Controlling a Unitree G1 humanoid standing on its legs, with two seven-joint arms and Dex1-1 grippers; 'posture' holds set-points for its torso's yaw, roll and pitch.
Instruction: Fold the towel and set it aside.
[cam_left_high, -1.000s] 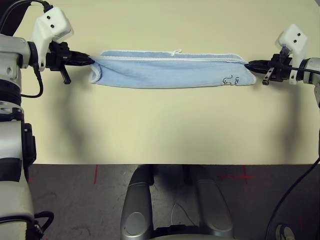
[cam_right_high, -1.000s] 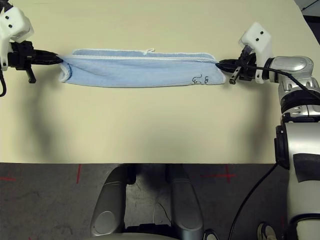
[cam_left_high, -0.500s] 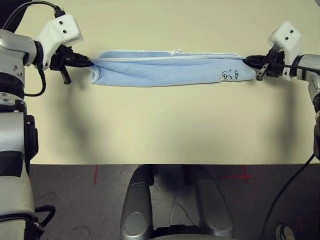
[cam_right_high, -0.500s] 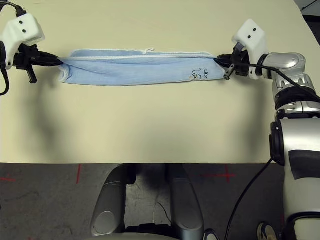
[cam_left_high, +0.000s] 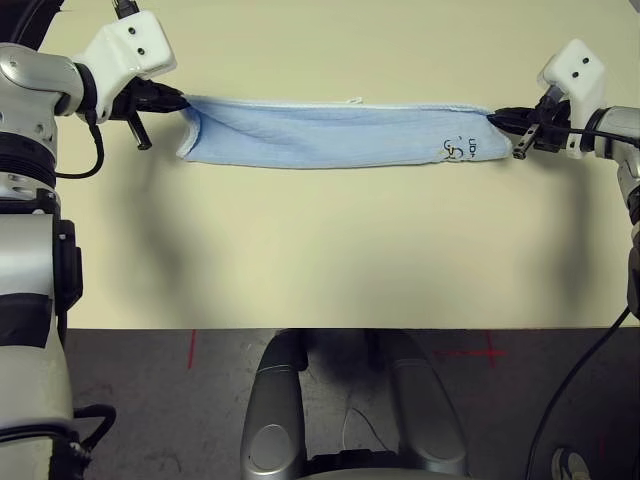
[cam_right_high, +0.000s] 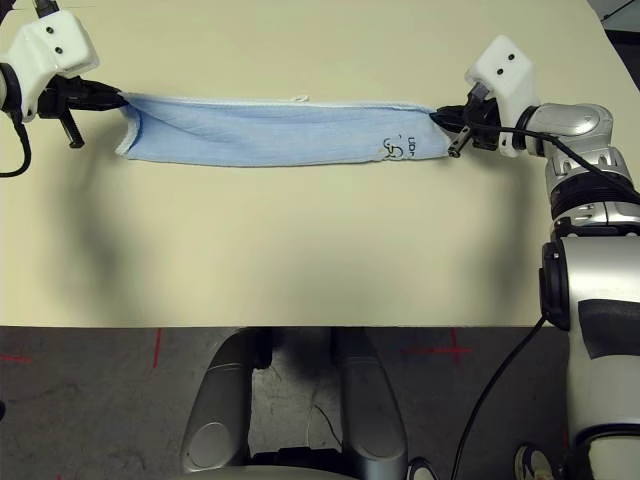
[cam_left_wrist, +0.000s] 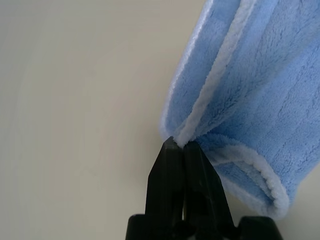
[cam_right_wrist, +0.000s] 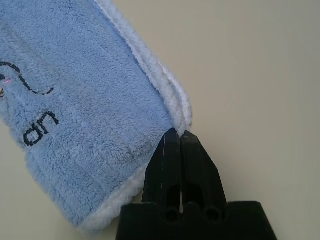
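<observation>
The towel (cam_left_high: 330, 134) is a light-blue terry strip, folded lengthwise and stretched across the far part of the table between both grippers. Its white edging runs along the far side, with a small tag (cam_left_high: 353, 100) there and dark handwritten marks (cam_left_high: 458, 149) near its right end. My left gripper (cam_left_high: 180, 101) is shut on the towel's left corner (cam_left_wrist: 176, 140). My right gripper (cam_left_high: 493, 117) is shut on the towel's right corner (cam_right_wrist: 179, 125). The towel's near layer hangs slightly below the pinched edge.
The beige table (cam_left_high: 320, 250) stretches bare from the towel to its near edge. Beyond that edge is dark floor with red tape marks (cam_left_high: 489, 351). A black cable (cam_left_high: 585, 375) hangs from my right arm.
My left gripper has moved away from me with its corner, pulling the towel's left end farther back. The right gripper shifted inward and slightly back, then held.
</observation>
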